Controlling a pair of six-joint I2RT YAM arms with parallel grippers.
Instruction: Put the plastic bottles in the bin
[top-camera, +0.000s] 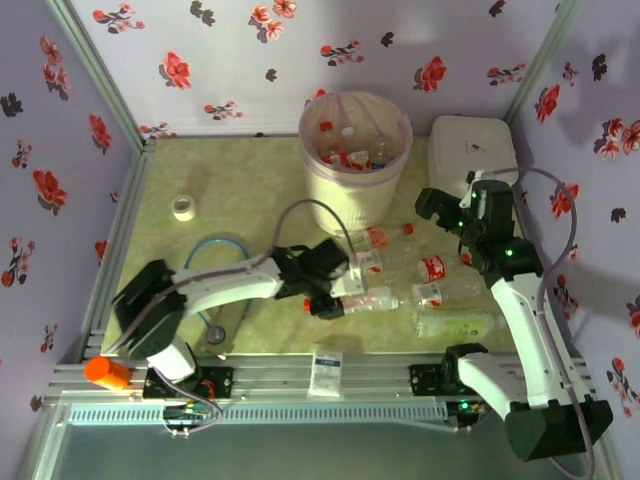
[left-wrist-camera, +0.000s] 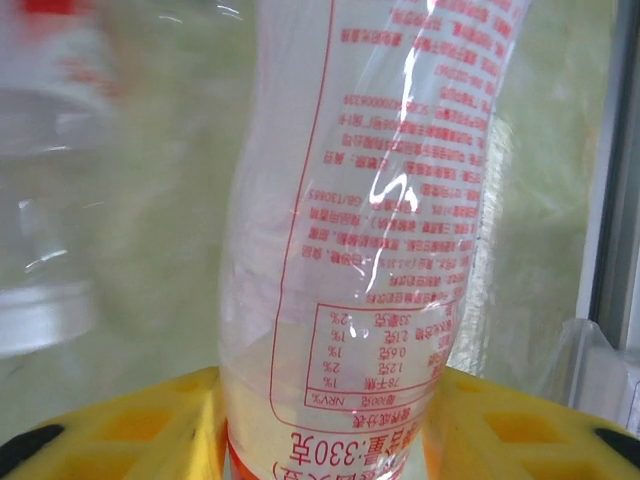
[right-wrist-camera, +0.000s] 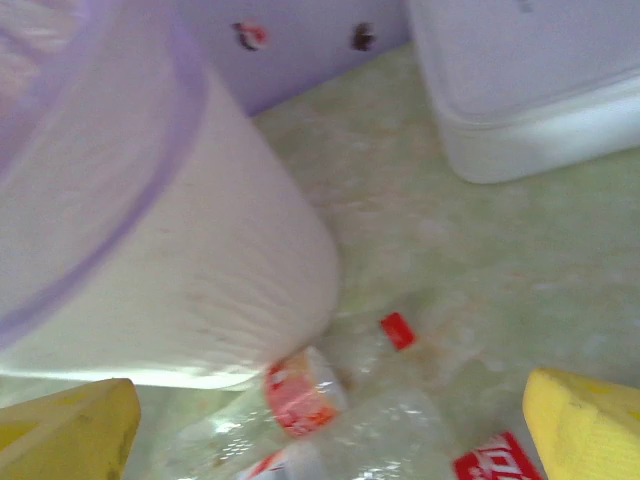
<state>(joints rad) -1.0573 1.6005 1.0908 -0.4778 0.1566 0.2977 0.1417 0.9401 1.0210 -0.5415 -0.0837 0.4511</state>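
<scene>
My left gripper is low over the table, shut on a clear plastic bottle with red print. In the left wrist view that bottle sits tight between the yellow fingers. More plastic bottles lie to its right: a red-capped one, a red-labelled one and a greenish one. The cream bin at the back holds several bottles. My right gripper hangs open beside the bin, above a red-capped bottle, its yellow fingers wide apart.
A white lidded box stands right of the bin, close to my right wrist. A tape roll and a blue cable loop lie at the left. A blue-and-white packet rests on the front rail. Flowered walls close in three sides.
</scene>
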